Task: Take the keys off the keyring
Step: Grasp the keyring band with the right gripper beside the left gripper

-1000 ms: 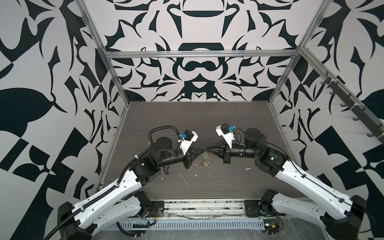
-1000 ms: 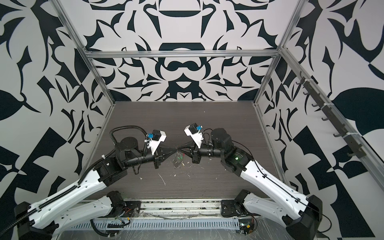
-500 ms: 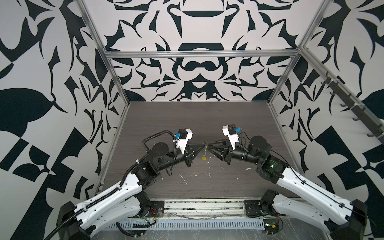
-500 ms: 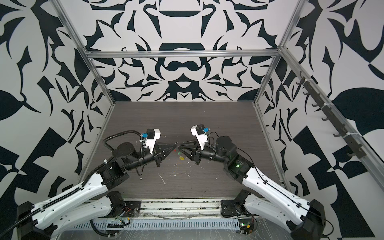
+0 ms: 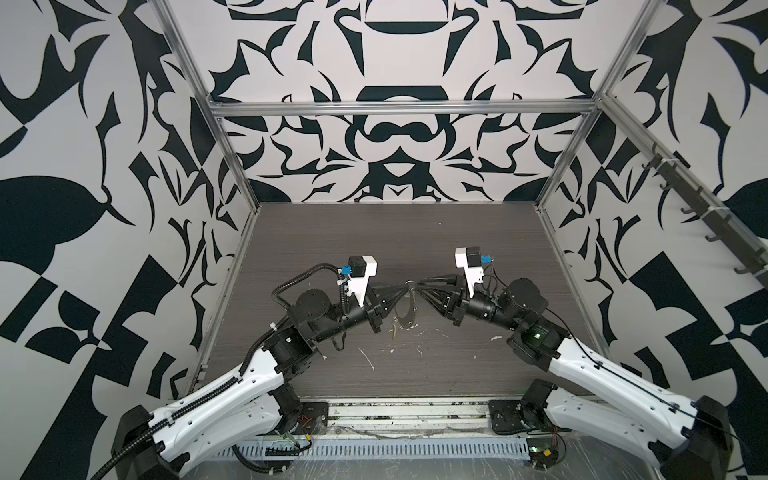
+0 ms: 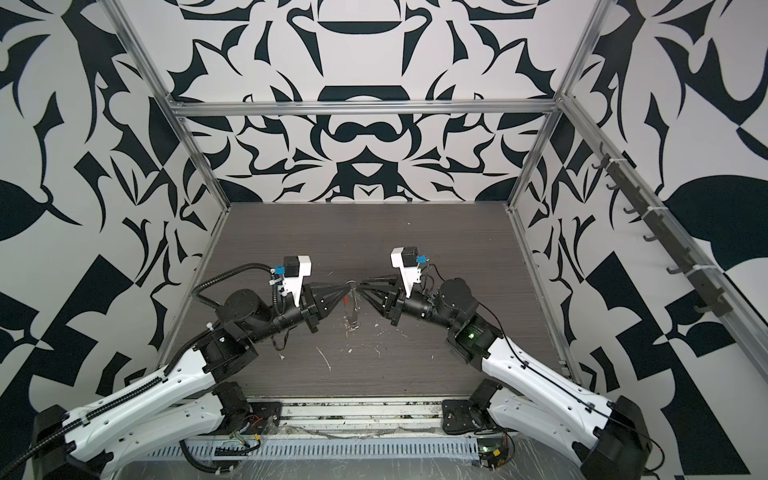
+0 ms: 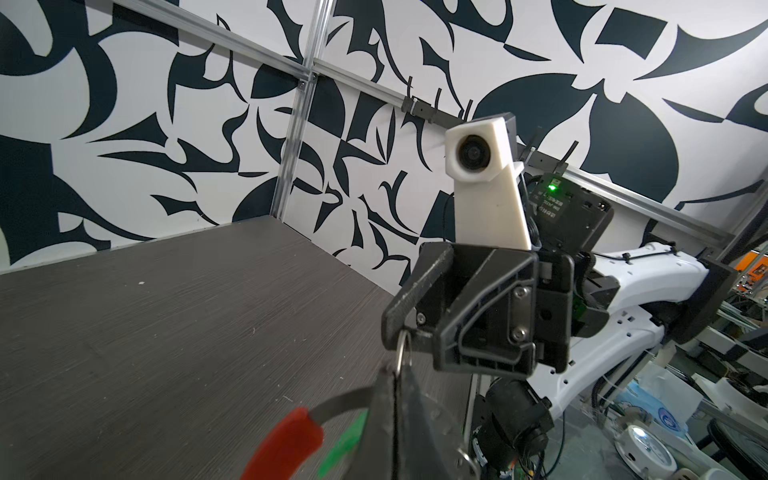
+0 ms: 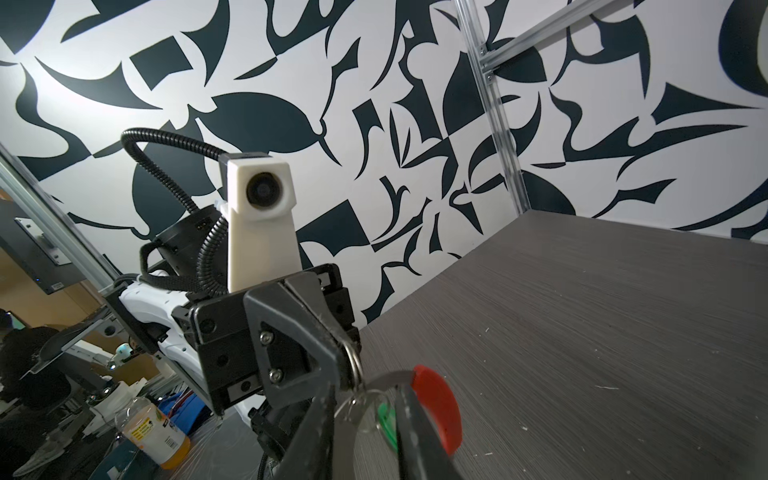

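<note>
Since a second ago the right gripper point(image 5: 419, 286) has parted its jaws; they now stand either side of the keyring point(image 8: 388, 377), which hangs above the counter point(image 5: 457, 374) from the left gripper point(image 5: 404, 286), clamped shut on its top. A green-tagged key point(image 8: 388, 415) hangs by its rim; a yellow-tagged key point(image 5: 392, 331) shows beneath, though whether it is on the ring or off it can't be told. A bottle point(image 8: 153, 432) has a yellow label, too blurred to read.

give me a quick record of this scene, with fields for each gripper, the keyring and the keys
left gripper: shut on the keyring
right gripper: open, fingers either side of the keyring
keyring: hanging from the left gripper, red section on its rim
yellow key tag: small yellowish shape below the ring in a top view; on or off, cannot tell
</note>
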`<state>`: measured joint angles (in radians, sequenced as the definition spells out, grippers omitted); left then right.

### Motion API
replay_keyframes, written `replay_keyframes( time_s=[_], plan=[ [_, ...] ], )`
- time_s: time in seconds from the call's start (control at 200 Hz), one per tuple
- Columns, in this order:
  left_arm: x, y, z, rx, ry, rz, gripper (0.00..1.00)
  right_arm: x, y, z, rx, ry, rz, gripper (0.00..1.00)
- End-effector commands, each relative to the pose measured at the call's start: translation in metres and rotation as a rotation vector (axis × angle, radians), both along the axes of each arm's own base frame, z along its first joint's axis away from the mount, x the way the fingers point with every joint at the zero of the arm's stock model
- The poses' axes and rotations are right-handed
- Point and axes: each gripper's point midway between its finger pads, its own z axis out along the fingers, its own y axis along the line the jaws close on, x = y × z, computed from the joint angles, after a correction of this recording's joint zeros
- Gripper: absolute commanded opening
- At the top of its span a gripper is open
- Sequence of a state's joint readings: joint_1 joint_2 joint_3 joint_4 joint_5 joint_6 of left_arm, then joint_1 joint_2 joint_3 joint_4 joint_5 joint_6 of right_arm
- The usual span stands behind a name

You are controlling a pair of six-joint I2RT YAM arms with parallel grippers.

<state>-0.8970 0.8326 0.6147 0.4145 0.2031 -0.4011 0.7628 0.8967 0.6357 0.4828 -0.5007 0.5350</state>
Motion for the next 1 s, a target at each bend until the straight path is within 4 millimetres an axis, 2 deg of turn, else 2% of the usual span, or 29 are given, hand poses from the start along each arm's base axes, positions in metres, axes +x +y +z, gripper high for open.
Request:
replay_keyframes(
  time_s=[0.0, 0.135, 0.6, 0.7, 0.895, 0.995],
  plan=[
    [-0.005, 0.001, 0.017, -0.052, -0.030, -0.019, 0.00, -0.010, 0.000, 0.032, 0.073, -0.062, 0.042, 0.25],
    [-0.005, 0.000, 0.017, -0.050, -0.032, -0.025, 0.00, -0.010, 0.002, 0.033, 0.073, -0.059, 0.050, 0.17],
    [-0.004, -0.004, 0.015, -0.037, -0.025, -0.034, 0.00, -0.012, 0.008, 0.035, 0.076, -0.049, 0.083, 0.10],
    [-0.004, -0.005, 0.015, -0.036, -0.023, -0.037, 0.00, -0.013, 0.007, 0.035, 0.073, -0.048, 0.083, 0.00],
    [-0.004, -0.004, 0.014, -0.023, -0.012, -0.031, 0.00, -0.012, 0.007, 0.030, 0.031, -0.027, 0.068, 0.00],
    [-0.004, 0.002, 0.011, 0.002, -0.008, -0.008, 0.26, -0.008, 0.004, 0.022, -0.064, -0.004, 0.033, 0.00]
  ],
)
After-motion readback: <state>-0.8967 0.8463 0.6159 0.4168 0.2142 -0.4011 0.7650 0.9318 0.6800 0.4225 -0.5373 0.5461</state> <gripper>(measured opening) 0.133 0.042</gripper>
